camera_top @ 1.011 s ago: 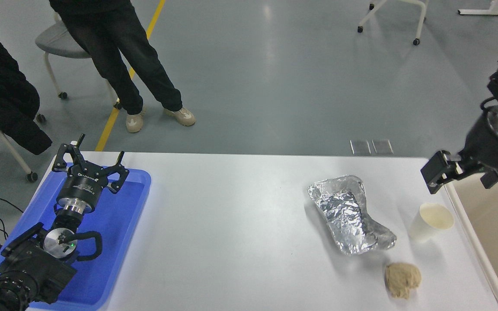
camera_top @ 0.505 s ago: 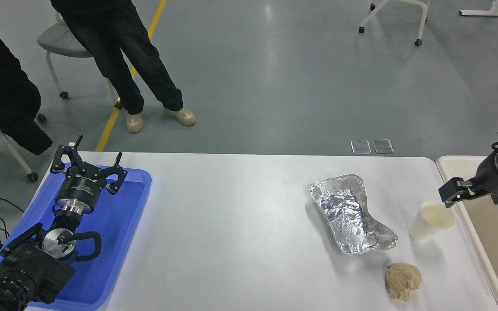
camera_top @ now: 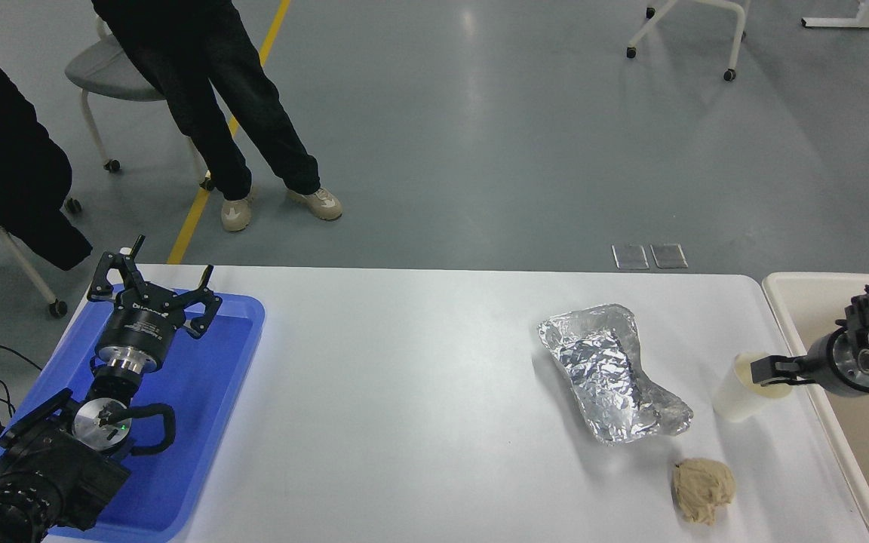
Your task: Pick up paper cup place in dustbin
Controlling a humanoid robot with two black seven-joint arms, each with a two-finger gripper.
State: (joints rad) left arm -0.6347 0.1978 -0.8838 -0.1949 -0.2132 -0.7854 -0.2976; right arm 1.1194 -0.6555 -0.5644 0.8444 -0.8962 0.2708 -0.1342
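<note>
The paper cup (camera_top: pixel 734 398) stands upright on the white table near its right edge, cream-white with its round rim up. My right gripper (camera_top: pixel 765 369) comes in from the right edge, is low and points steeply down, and its tip is over the cup's mouth, covering part of the rim. The beige dustbin (camera_top: pixel 790 289) stands just right of the cup, partly cut off by the picture's edge, and my right wrist hangs over it. My left gripper (camera_top: pixel 152 280) is parked open above the blue tray at the lower left.
A crinkled silver foil (camera_top: pixel 609 375) lies left of the cup. A crumpled tan paper ball (camera_top: pixel 701 490) lies in front of it. A blue tray (camera_top: pixel 201 422) is at the left. People and a chair (camera_top: pixel 99 72) are beyond the table's far left.
My right gripper has come down from high above the dustbin's far corner and moved toward me, until its tip is at the cup's rim. The cup, foil and paper ball have not moved.
</note>
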